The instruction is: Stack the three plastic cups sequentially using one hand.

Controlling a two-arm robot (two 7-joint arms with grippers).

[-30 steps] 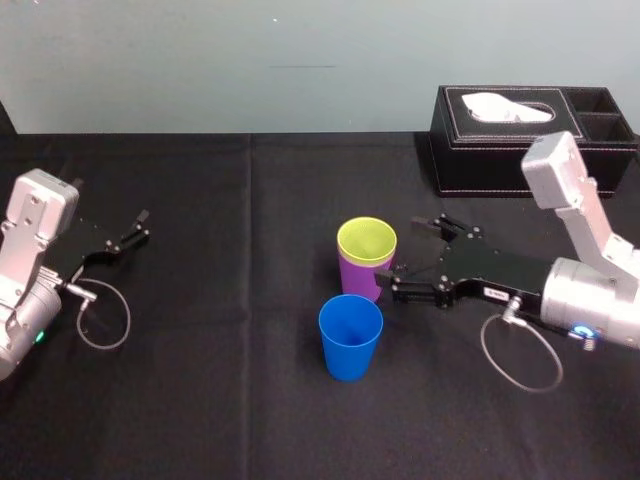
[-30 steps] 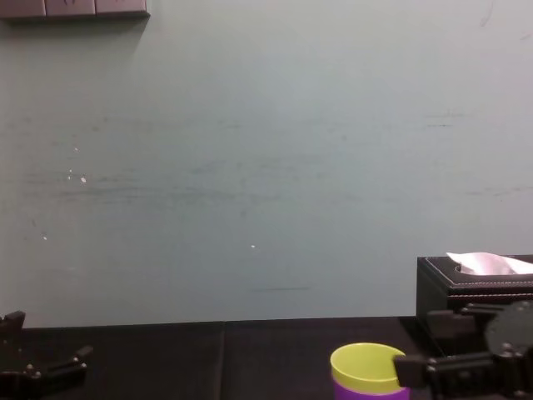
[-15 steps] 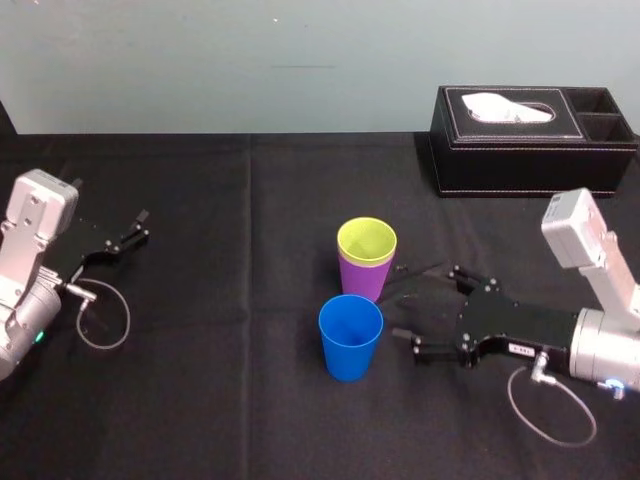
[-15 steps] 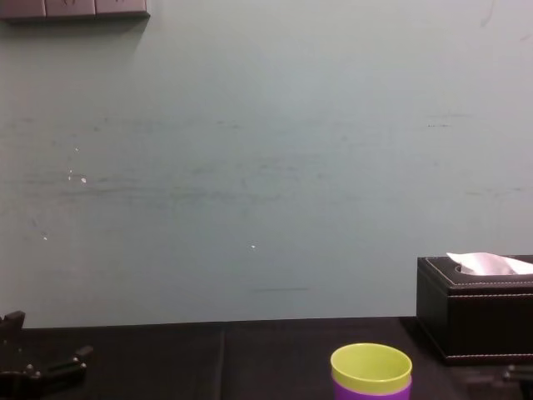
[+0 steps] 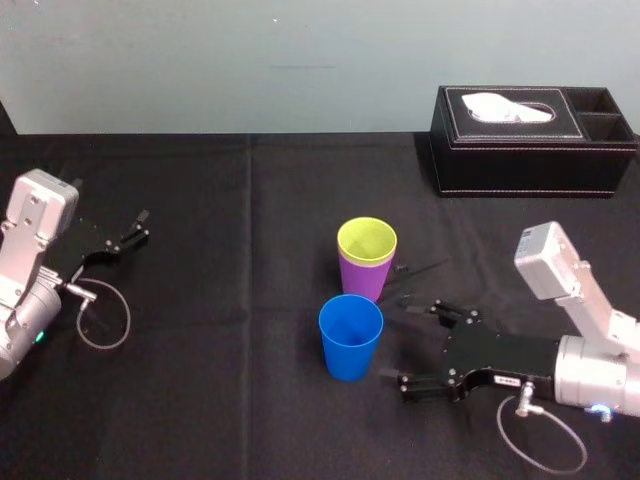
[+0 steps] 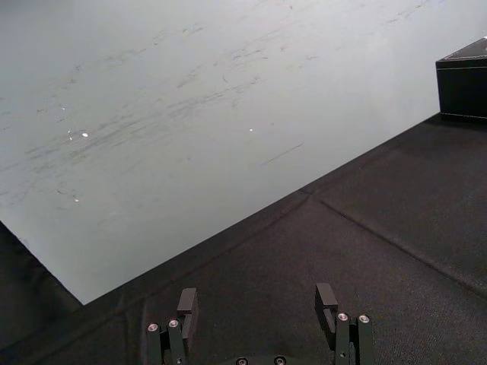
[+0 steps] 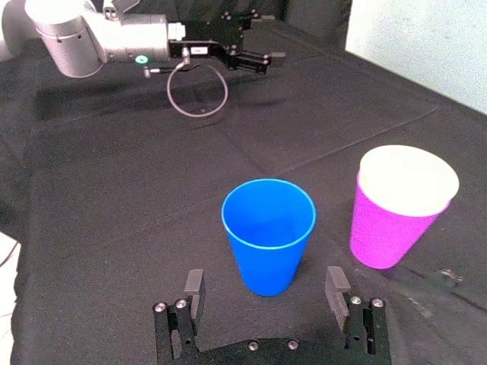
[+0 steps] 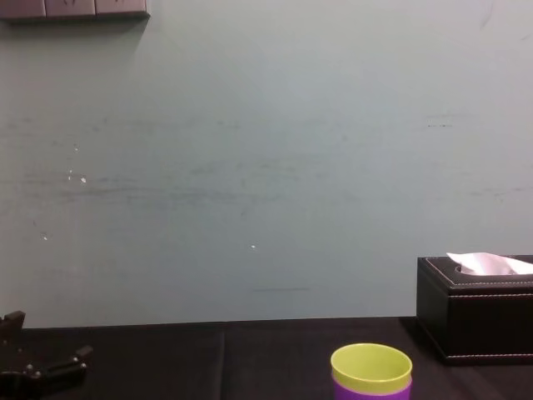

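Right pincer (image 5: 396,341): spread wide, empty, touching nothing, low over the table (image 5: 220,400), just right of the blue cup (image 5: 350,340). That cup stands upright near the yellow-green cup (image 5: 367,240), which is nested in the purple cup (image 5: 362,277). Judged: blue cup light, smooth, thin-walled, squashable; grip mid-wall, gently. Left pincer (image 5: 146,224): spread, parked at the table's left.

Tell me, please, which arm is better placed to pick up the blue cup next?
The right. The right gripper is open, just beside the blue cup and aimed at it, spread wider than the cup. The left gripper is parked far off on the robot's left.
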